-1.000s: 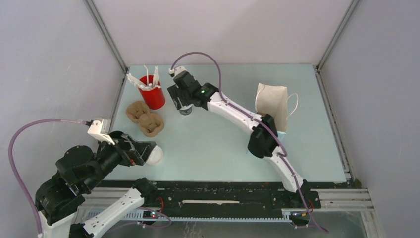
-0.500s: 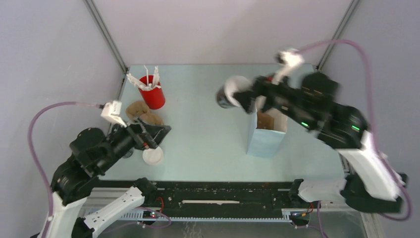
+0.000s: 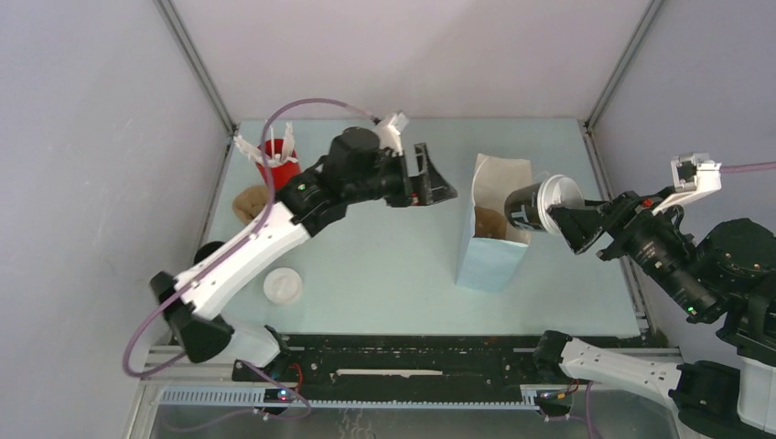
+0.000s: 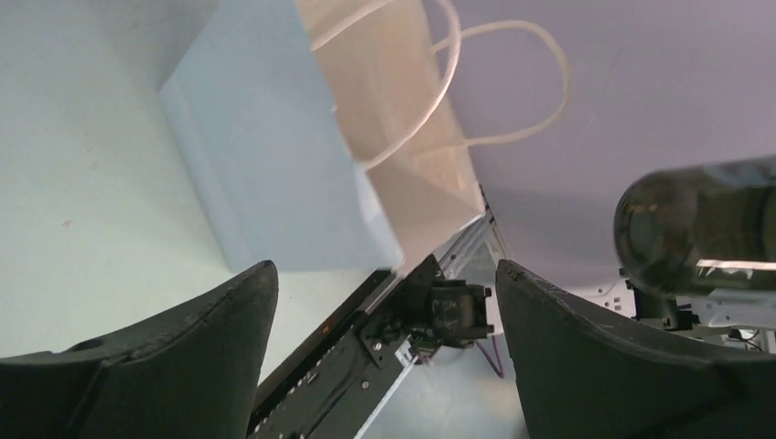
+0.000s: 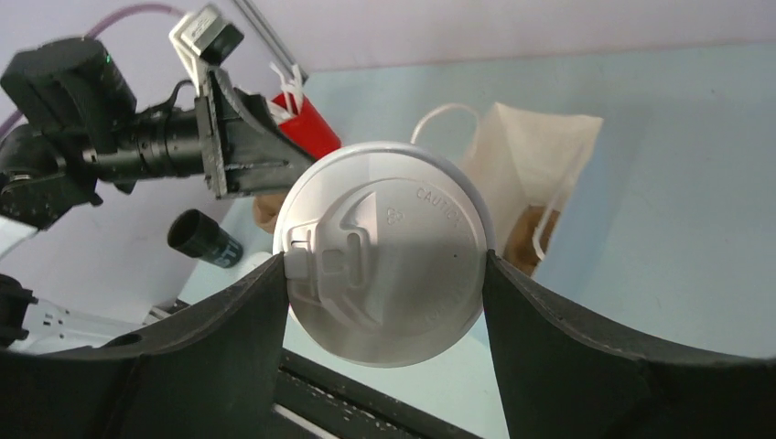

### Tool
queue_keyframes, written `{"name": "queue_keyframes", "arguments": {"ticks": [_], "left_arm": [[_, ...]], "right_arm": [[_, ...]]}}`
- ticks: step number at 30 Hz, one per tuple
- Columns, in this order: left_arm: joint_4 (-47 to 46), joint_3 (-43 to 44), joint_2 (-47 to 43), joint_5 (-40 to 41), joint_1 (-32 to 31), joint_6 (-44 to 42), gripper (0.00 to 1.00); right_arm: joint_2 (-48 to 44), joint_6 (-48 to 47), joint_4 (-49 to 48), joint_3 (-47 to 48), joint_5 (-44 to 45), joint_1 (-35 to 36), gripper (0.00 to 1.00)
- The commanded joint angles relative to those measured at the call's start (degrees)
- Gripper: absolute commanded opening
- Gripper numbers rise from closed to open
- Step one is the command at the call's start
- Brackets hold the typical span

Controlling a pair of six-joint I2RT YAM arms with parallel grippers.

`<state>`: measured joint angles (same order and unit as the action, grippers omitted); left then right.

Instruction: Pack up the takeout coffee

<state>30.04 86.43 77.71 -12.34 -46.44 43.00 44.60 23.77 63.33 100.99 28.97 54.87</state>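
The coffee (image 3: 533, 207) is held in the air, lying on its side, at the right side of the open mouth of the bag (image 3: 490, 261). The right gripper (image 3: 569, 218) is clamped on it at the white lid (image 5: 384, 279). The left gripper (image 3: 439, 178) is seen with its fingers wide apart and nothing between them, near the left side of the bag. A red cup (image 3: 282, 172) stands well apart.

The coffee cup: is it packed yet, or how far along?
Not packed yet. Done: the paper bag stands open, and the lidded coffee cup is off the table. In hand: the right arm's jaws grip the cup at its lid end, tipped on its side above the bag's mouth. The left arm's jaws hang open and empty beside the bag. Left: turn the cup upright, lower it in and let go.
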Motion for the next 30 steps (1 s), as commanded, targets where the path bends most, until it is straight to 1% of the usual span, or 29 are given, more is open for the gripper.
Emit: {"name": "queue_keyframes", "arguments": {"ticks": [1,4,6,7,10,13,17,19,21,22,25,26,27,30], "left_arm": [[-4.4,10.2,6.7,-1.4,-1.8,-1.5,0.91],[-3.1,16.5,12.6,0.7,-2.7,-4.0,0.89],[-1.2,21.8,17.0,0.6,-3.0,-4.8,0.85],[0.5,24.8,19.3,0.7,-3.3,-5.7,0.83],[7.2,34.5,26.5,4.3,-4.5,-8.4,0.78],[10.6,41.5,31.1,4.0,-4.8,-9.9,0.70],[17.6,49.0,34.7,7.9,-4.7,-11.7,0.56],[18.7,49.4,35.0,8.0,-4.8,-12.7,0.50],[20.0,49.4,34.9,8.3,-4.7,-13.8,0.40],[20.7,49.2,34.7,8.7,-4.7,-14.2,0.34],[22.5,48.8,33.4,9.8,-4.1,-15.7,0.08],[22.5,48.1,32.1,10.6,-3.6,-15.9,0.02],[22.0,46.9,30.6,11.2,-3.0,-15.8,0.00],[18.4,41.1,24.4,11.1,-0.1,-13.3,0.00]], "right_arm": [[-2.7,2.9,5.1,0.4,3.0,-0.1,0.68],[-3.8,3.0,7.1,0.9,3.3,-0.1,0.68],[-4.3,3.2,7.9,1.0,3.0,-0.1,0.68],[-4.4,3.4,8.3,1.0,2.9,-0.1,0.68],[-4.9,3.9,8.6,1.3,2.4,0.0,0.68],[-4.9,3.8,8.5,1.4,2.3,0.0,0.67],[-4.1,3.1,8.4,1.7,2.1,0.0,0.67],[-3.4,2.6,8.0,1.8,1.8,0.1,0.67],[-2.7,2.2,7.4,1.6,1.3,0.1,0.67],[-2.3,2.0,7.0,1.5,1.2,0.1,0.67],[-1.0,1.3,5.4,1.3,0.6,0.1,0.67],[-0.3,1.0,4.9,1.2,0.2,0.1,0.67],[0.4,0.6,4.0,1.3,-0.2,0.1,0.68],[3.3,-0.7,1.9,1.3,-2.4,0.1,0.68]]}}
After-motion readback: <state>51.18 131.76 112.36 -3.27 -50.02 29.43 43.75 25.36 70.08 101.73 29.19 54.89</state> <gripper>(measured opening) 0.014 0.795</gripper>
